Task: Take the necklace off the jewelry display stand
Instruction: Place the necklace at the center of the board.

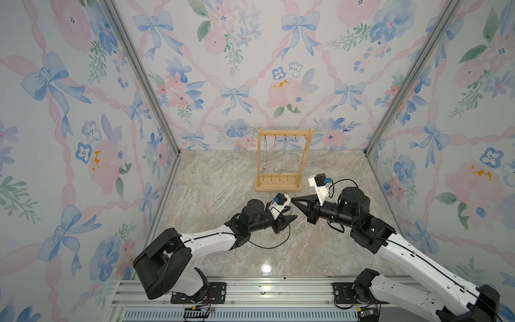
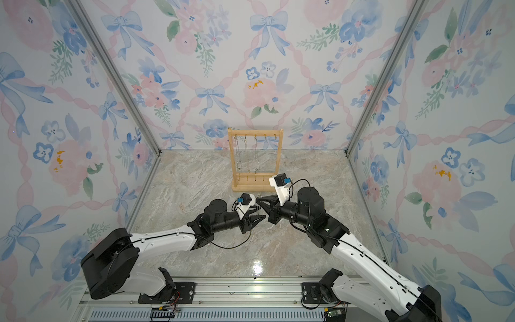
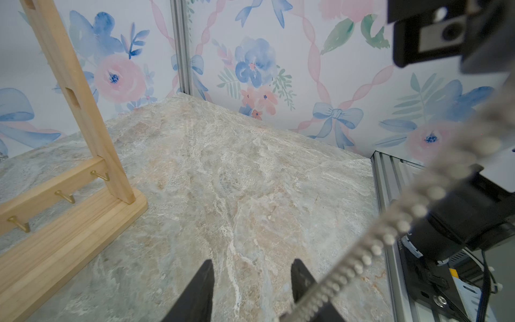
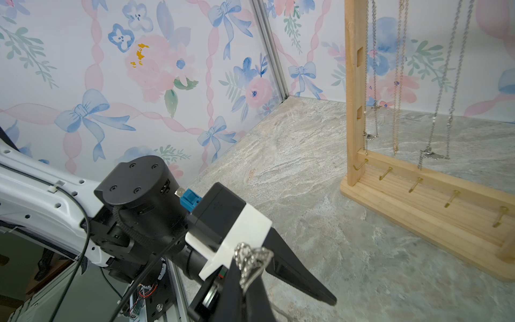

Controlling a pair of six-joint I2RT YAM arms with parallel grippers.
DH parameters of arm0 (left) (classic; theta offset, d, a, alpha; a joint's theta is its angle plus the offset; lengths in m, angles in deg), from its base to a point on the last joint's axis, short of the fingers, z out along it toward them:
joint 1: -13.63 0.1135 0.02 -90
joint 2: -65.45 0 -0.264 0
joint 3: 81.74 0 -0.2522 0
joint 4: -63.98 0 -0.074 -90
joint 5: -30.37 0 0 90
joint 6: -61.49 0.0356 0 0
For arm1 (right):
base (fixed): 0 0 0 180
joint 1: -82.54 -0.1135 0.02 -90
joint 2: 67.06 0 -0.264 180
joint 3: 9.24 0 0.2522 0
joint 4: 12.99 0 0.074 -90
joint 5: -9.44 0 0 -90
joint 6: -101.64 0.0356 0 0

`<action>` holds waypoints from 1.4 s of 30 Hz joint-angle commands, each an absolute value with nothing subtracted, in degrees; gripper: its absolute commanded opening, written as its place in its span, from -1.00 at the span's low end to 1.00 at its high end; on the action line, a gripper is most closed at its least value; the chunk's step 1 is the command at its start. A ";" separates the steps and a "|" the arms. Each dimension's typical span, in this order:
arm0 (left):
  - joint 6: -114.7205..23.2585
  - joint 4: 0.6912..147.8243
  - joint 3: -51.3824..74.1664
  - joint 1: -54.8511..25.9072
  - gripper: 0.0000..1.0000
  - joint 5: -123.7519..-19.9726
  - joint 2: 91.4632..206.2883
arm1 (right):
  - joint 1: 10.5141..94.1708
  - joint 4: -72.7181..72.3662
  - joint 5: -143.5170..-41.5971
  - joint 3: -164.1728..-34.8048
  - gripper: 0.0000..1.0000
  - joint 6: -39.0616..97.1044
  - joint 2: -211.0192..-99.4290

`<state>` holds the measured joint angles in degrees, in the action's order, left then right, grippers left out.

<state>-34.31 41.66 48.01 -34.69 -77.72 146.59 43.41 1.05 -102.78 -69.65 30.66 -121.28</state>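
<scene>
- The right gripper (image 4: pixel 248 274) has its jaws pressed together on the necklace (image 4: pixel 250 255), which bunches in a silver tangle at the tips.
- The left gripper (image 3: pixel 252 264) has its jaws spread with a clear gap. The beaded chain lies across one finger (image 3: pixel 302 281) and runs into the gap.
- In both top views the two grippers meet tip to tip above the middle of the worktop (image 1: pixel 217 178), just near of the stand's base.
- The necklace is off the stand, strung short between the two grippers, its line running roughly far to near.
- The jewelry display stand (image 1: pixel 278 187) stands upright at the far middle, its broad face toward the near edge and its base lying left to right.
- Three other chains (image 1: pixel 274 153) hang straight down from its top hooks, on its left part.
</scene>
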 commanded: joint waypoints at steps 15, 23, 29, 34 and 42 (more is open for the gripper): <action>-37.94 41.79 52.00 -34.60 -0.78 -77.51 144.54 | 42.78 0.34 -102.19 -69.16 -1.00 30.19 -121.17; -42.05 41.75 57.21 -36.09 -1.00 -73.71 138.75 | 41.53 -0.28 -102.89 -69.58 -1.00 30.45 -123.82; -45.36 41.73 63.32 -37.41 -1.00 -70.43 132.80 | 40.17 -1.56 -102.71 -69.28 -1.00 30.67 -124.97; -49.05 41.78 68.33 -38.82 -1.00 -68.16 127.73 | 37.99 -3.36 -102.66 -68.81 -1.00 30.00 -126.96; -57.79 43.25 78.40 -40.99 -1.00 -63.21 117.75 | 34.20 -6.57 -102.62 -67.69 -1.00 28.76 -130.10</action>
<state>-52.72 41.01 75.09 -40.48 -65.96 119.97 35.34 -1.55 -102.88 -67.99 30.05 -129.60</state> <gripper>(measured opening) 0.056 0.047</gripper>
